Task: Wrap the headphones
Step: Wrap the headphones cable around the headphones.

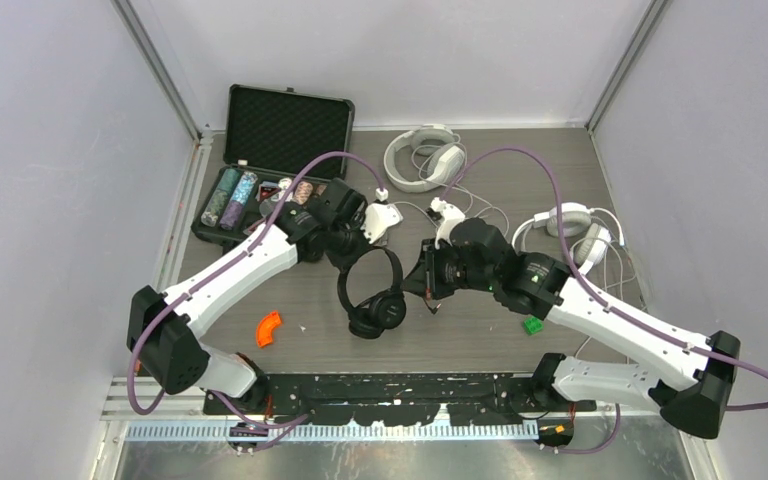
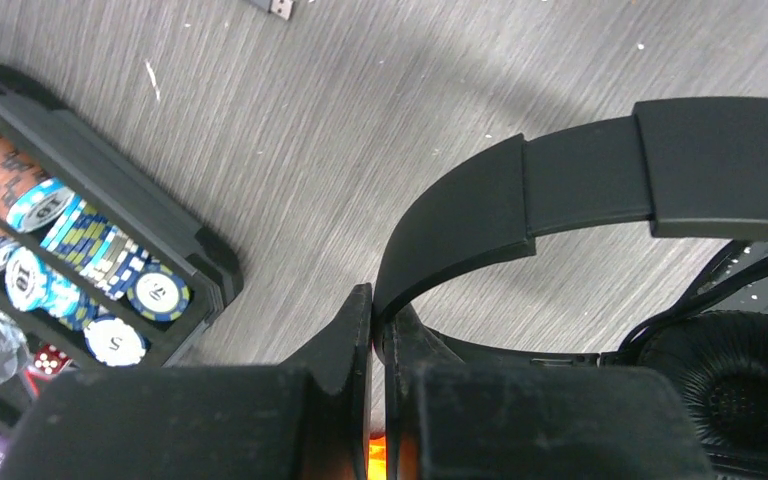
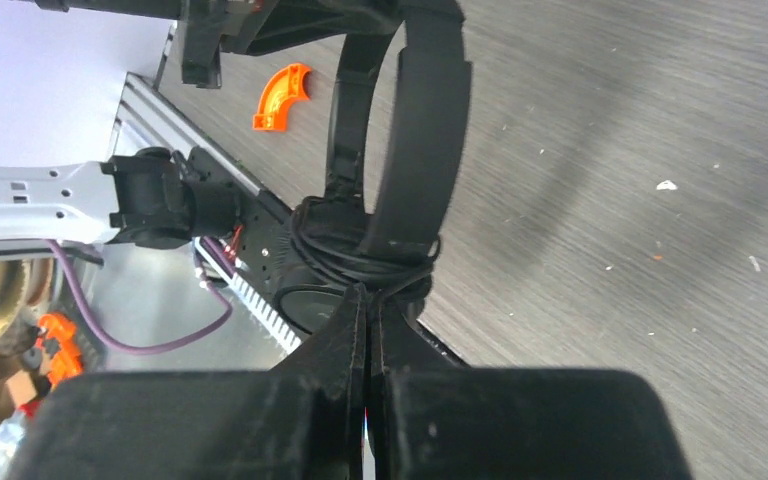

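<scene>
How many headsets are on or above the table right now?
3. The black headset hangs above mid-table, its band pinched by the left gripper. One white headset sits at the far edge, near the middle; the other white headset is at the right side. None looks hidden.

My pincer (image 3: 370,300) sits pressed shut, its tips right at the thin black cord (image 3: 322,250) wound round the black headphones (image 3: 420,120) — their band reaching away over the grey table (image 3: 640,130), an orange curved piece (image 3: 282,95) lying beyond.

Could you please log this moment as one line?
left gripper: shut on black headphones | right gripper: shut on cord | white headphones: cords loose
</scene>
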Tool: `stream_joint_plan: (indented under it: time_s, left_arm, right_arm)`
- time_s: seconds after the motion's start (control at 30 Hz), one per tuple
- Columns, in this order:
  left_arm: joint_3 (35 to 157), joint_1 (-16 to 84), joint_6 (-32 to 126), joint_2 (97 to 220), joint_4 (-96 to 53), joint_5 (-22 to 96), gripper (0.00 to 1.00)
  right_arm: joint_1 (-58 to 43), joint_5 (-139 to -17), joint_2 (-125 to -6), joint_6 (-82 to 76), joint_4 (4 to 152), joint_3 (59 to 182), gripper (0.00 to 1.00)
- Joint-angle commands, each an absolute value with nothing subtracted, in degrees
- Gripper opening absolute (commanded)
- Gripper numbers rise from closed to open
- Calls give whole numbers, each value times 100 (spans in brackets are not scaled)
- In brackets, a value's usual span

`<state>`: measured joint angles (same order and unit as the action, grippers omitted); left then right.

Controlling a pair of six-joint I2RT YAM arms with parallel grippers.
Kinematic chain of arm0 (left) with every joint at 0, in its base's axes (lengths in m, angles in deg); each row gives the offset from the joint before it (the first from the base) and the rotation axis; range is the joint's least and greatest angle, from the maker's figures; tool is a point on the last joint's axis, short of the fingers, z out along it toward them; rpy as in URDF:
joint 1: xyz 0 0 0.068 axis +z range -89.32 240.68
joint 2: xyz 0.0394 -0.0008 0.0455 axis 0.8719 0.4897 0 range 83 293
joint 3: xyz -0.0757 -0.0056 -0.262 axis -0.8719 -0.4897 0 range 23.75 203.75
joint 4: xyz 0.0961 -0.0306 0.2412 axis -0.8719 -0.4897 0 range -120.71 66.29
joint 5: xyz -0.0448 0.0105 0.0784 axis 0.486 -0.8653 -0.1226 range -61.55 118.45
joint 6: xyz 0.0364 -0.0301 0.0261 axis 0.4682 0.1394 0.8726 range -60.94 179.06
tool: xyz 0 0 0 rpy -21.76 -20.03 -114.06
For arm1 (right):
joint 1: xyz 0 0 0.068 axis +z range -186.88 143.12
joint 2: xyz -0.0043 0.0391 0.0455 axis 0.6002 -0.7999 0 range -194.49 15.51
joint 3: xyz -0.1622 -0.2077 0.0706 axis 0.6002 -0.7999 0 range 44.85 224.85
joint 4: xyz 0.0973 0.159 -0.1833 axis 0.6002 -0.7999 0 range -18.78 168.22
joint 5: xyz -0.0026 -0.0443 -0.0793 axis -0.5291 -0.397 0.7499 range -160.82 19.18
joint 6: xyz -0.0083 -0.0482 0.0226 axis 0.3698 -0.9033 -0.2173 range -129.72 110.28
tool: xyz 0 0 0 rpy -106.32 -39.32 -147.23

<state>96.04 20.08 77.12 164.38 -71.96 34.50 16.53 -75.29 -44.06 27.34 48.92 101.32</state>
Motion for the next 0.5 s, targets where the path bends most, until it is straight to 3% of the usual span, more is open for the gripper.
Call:
stream_joint_plan:
  time_s: [0.0, 0.27, 0.47]
  left_arm:
    - [9725, 1941, 6955, 16248, -7309, 2446, 0]
    - [10074, 1802, 6123, 16333, -7794, 1772, 0]
    - [10082, 1735, 5382, 16369, -7784, 1396, 0]
  right_arm:
    - [1612, -8023, -4556, 2984, 4849, 10645, 0]
    - [1610, -7957, -4823, 3906, 5649, 10603, 1]
    - [1609, -7914, -5141, 4449, 6127, 10576, 8]
